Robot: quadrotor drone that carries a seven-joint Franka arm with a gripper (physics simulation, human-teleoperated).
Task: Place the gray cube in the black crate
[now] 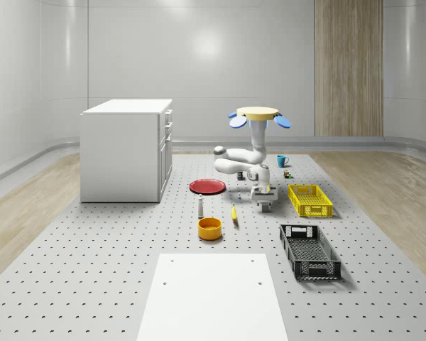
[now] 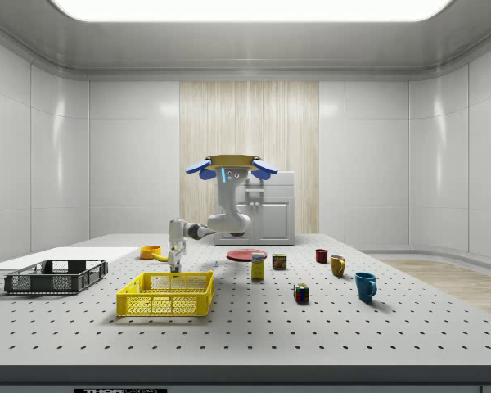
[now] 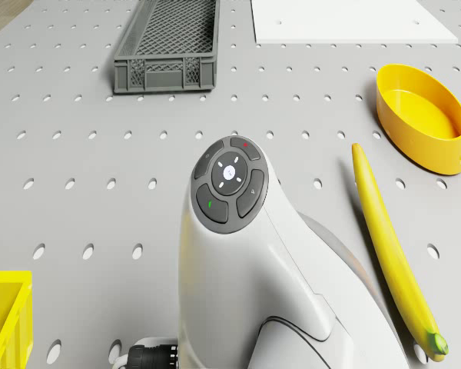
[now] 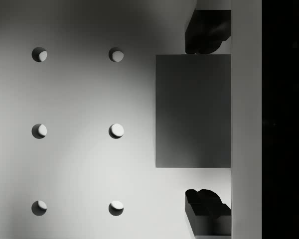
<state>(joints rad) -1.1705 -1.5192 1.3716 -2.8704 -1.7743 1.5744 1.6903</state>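
We see the drone (image 1: 259, 114) hovering above the perforated table (image 1: 92, 270), just right of centre in the whole-scene view, its white arm (image 1: 243, 160) folded down toward the surface between the red plate (image 1: 207, 186) and the yellow crate (image 1: 309, 199). The gripper (image 1: 264, 206) hangs low beside the near left corner of that yellow crate.

In the wrist view the gray cube (image 4: 193, 110) sits between the two dark fingertips (image 4: 207, 32), one at each end of it. The fingers stand spread about the cube; whether they touch its faces we cannot tell. The cube lies over the table, against a pale edge at that frame's right.

The black crate (image 1: 309, 251) rests well apart, at the lower right of the whole-scene view, with nothing visible inside it; the drone view shows it (image 3: 169, 42) at the upper left. A banana (image 3: 392, 254) and a yellow bowl (image 3: 422, 115) lie on the table at the right of the drone view. A white cabinet (image 1: 128, 149) stands at the whole-scene view's left.
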